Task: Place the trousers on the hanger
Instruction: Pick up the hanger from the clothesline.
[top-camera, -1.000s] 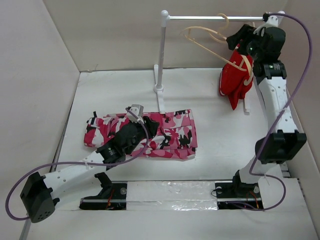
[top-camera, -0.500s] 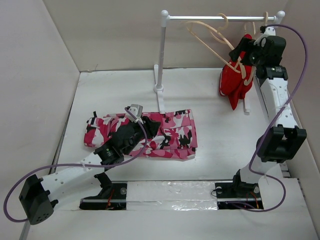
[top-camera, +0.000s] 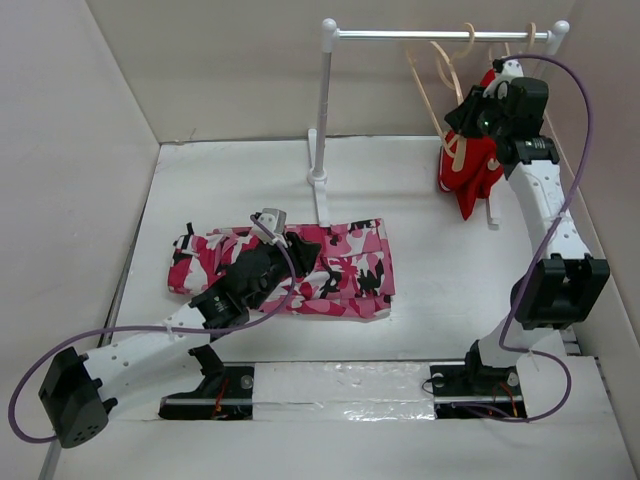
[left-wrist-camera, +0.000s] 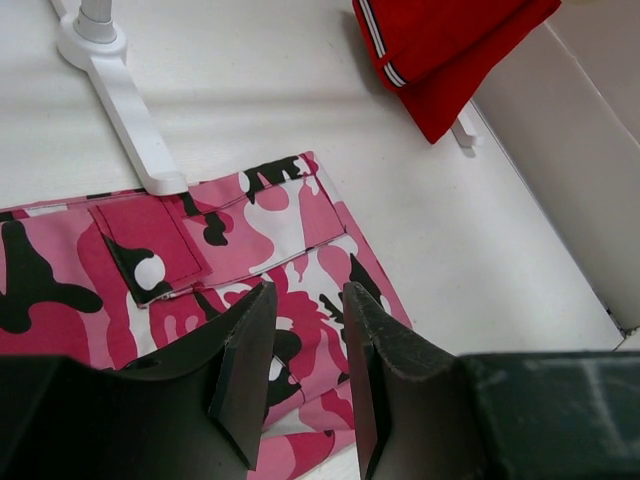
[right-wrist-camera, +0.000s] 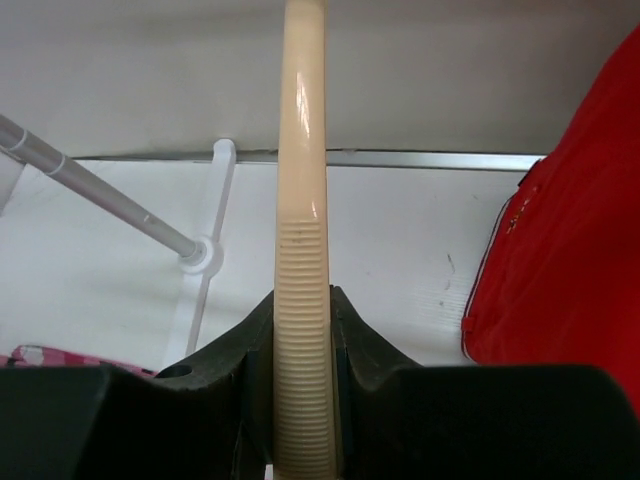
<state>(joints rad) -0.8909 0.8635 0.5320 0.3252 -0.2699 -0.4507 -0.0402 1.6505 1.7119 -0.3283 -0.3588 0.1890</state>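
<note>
The camouflage trousers (top-camera: 340, 268) lie folded flat on the table, left of centre; they also show in the left wrist view (left-wrist-camera: 150, 250). My left gripper (top-camera: 292, 250) hovers over their middle, jaws open and empty (left-wrist-camera: 305, 300). The pale wooden hanger (top-camera: 443, 72) hangs by its hook from the rail (top-camera: 400, 35), seen nearly edge-on. My right gripper (top-camera: 468, 108) is shut on the hanger; in the right wrist view its ribbed bar (right-wrist-camera: 303, 200) is clamped between the fingers (right-wrist-camera: 303, 330).
A second hanger with a plain red garment (top-camera: 470, 165) hangs at the rail's right end, right beside my right gripper; it also shows in the left wrist view (left-wrist-camera: 440, 50). The rail's white post and foot (top-camera: 322, 150) stand behind the trousers. Walls enclose the table.
My right gripper has moved left and lower with the hanger, which has swung from side-on to nearly edge-on, its hook sliding right along the rail. The left arm has barely moved.
</note>
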